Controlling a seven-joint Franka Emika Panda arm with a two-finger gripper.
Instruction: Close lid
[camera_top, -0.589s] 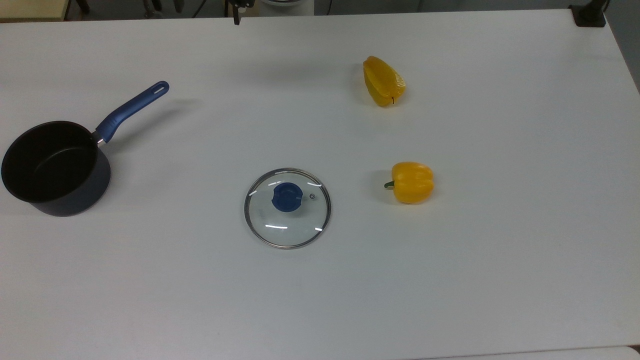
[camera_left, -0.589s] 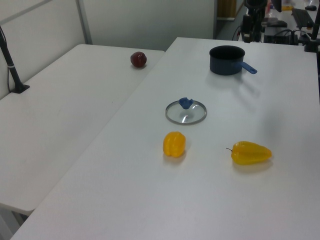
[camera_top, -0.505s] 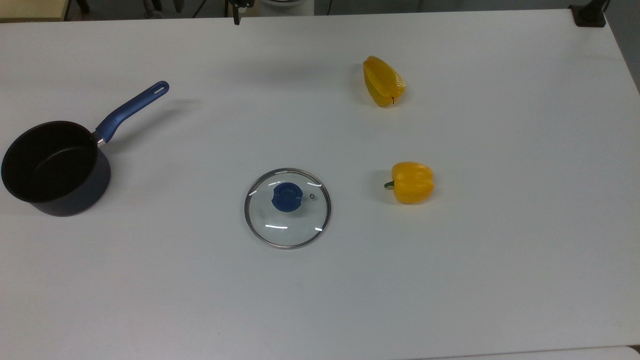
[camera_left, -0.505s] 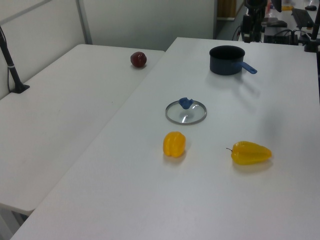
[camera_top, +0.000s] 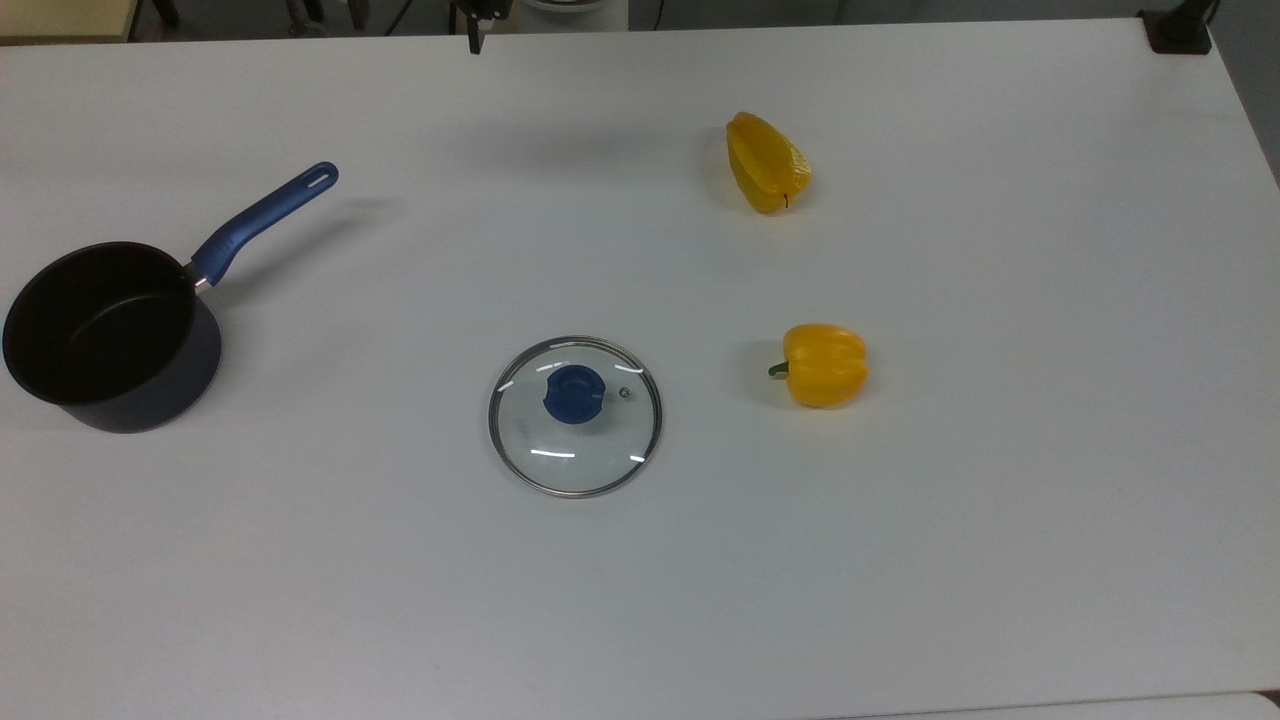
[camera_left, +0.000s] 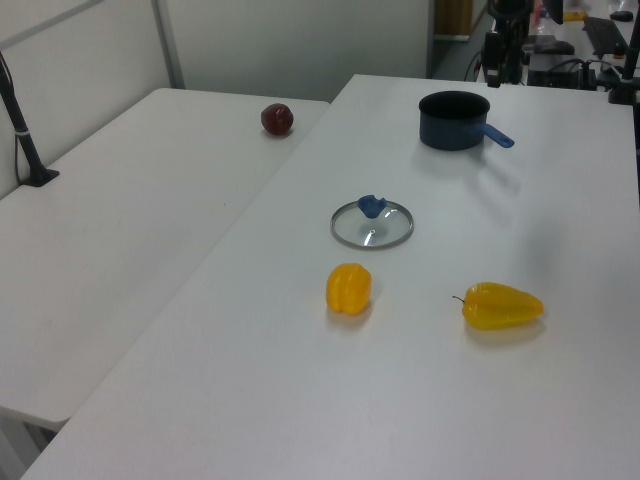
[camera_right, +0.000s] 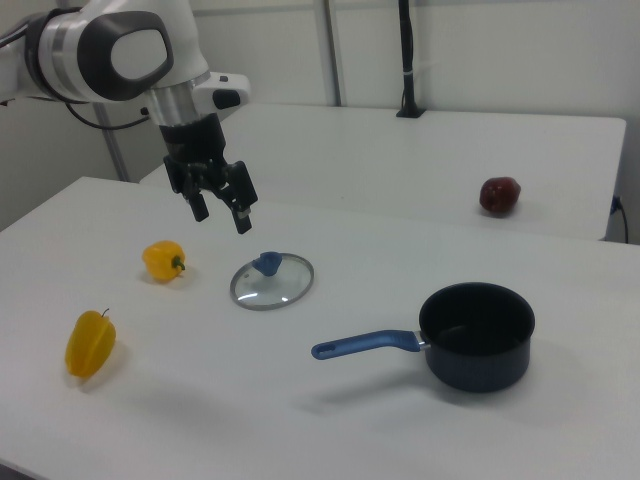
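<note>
The claw (camera_right: 221, 212) hangs wide and empty above the table, just left of the lid (camera_right: 272, 280) in the right view. I judge the approach is in hand; next it must descend onto the blue knob (camera_top: 573, 393). The clear, metal-rimmed lid lies flat, well apart from the saucepan (camera_top: 110, 335).

Lab setting: plain white tables (camera_top: 1000, 550) sitting amid black camera poles (camera_left: 20, 125), a white robot arm (camera_right: 110, 45) hanging overhead.
</note>
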